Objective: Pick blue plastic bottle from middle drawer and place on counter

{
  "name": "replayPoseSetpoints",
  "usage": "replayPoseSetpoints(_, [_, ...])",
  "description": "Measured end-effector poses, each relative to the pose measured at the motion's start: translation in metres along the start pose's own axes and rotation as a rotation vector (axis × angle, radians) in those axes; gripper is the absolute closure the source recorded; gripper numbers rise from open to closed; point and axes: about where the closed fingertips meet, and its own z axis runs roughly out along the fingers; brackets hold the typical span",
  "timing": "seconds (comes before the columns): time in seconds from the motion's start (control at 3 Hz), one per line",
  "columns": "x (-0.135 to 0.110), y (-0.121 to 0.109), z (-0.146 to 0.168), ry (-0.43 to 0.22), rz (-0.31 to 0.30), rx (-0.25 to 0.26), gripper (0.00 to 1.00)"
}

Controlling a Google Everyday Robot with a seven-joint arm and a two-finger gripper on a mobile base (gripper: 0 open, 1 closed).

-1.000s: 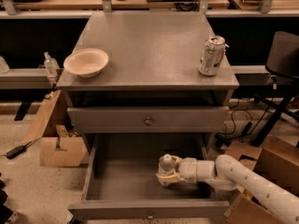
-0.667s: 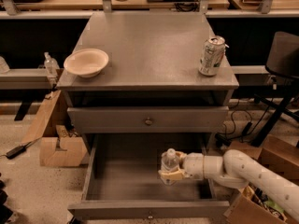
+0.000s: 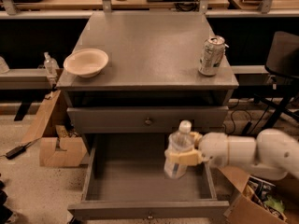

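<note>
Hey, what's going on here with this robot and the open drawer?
The robot's arm reaches in from the right. Its gripper has its jaws closed around the blue plastic bottle, holding it upright over the open middle drawer. The bottle looks lifted off the drawer floor. It is not yet on the counter, where a bowl and a silver can stand.

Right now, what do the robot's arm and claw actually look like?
The arm is smooth, white and plump, built of rounded tube-like segments with no cables or markings visible. Its claw, at the bottle over the open drawer, has flat, pale tan fingers on a white wrist.
</note>
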Motion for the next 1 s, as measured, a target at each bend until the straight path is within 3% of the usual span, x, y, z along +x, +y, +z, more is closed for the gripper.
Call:
replayPoseSetpoints(0.33, [-0.177,0.001,-0.020,0.004,-0.130,0.107,1.00])
replayPoseSetpoints(0.67, [-0.284,-0.003,-0.010,0.009,-0.245,0.193,1.00])
replayPoseSetpoints(1.0, [-0.387,-0.027,0.000,0.047,-0.345,0.371,1.00])
